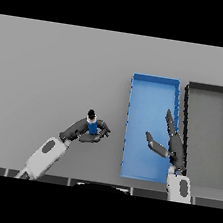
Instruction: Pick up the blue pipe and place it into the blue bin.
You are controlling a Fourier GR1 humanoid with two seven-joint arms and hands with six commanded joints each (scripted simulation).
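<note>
Since the pipe (pixel 92 126) has to be lifted and carried over, the L hand (pixel 86 131) sits well left of the bin, fingers and thumb curled round the pipe's lower part, so the short blue body stands roughly upright in the grasp w/ its dark cap poking out the top; whether it's resting on the table (pixel 53 74) or already just off it, can't tell from this angle. That grip looks sensible: held low and upright, the pipe can go across w/o tipping, and the free top end stays visible. Between hand and target there's only a strip of bare grey table, nothing in the way, though the bin's (pixel 156 80) near wall is a lip the pipe must clear, so it prob. needs height before moving right. Bin itself is a long blue tray, nothing inside it. Over its right part hovers the R hand (pixel 171 145), fingers straight and spread, thumb out to the left, holding nothing; it seems idle but occupies some of the drop zone, so the bin's left half is the safer spot. Far right, touching or just beside the bin, is a dark tray (pixel 210 88), not the target, easy to avoid.
</note>
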